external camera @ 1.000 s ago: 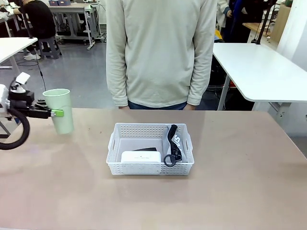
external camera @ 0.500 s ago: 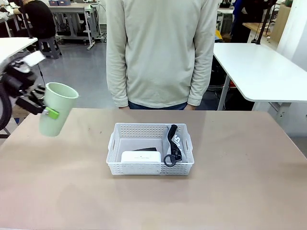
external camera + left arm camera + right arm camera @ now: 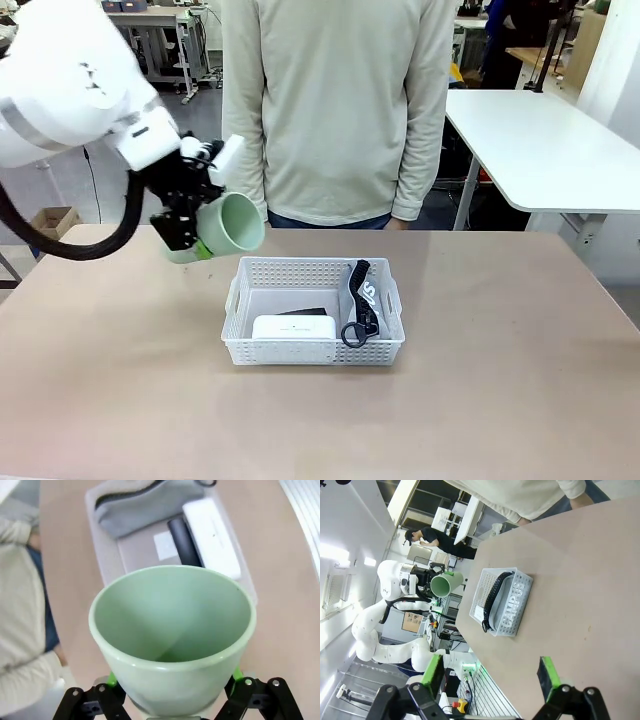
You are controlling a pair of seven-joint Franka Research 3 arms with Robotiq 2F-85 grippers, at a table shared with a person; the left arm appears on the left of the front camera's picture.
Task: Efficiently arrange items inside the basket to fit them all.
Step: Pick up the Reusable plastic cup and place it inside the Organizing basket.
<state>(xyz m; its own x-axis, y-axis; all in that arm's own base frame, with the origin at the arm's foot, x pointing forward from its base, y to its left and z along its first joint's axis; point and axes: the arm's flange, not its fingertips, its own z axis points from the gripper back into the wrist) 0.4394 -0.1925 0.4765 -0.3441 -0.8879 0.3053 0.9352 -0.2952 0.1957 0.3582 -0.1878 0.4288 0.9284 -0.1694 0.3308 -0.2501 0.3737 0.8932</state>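
Left gripper (image 3: 192, 232) clamps the pale green cup (image 3: 228, 226), tilted mouth-forward, above the table just left of the white lattice basket (image 3: 313, 310). Right gripper (image 3: 490, 677) is wide open, empty. The basket holds the grey pouch (image 3: 131, 505), white case (image 3: 211, 537) and a dark item, probably the stapler (image 3: 183, 542).

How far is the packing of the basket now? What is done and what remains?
Done: the grey pouch, white case and black stapler lie in the basket. In hand: the left gripper holds the green cup, tipped sideways, beside the basket. Left: placing the cup inside. The right gripper is open and empty.
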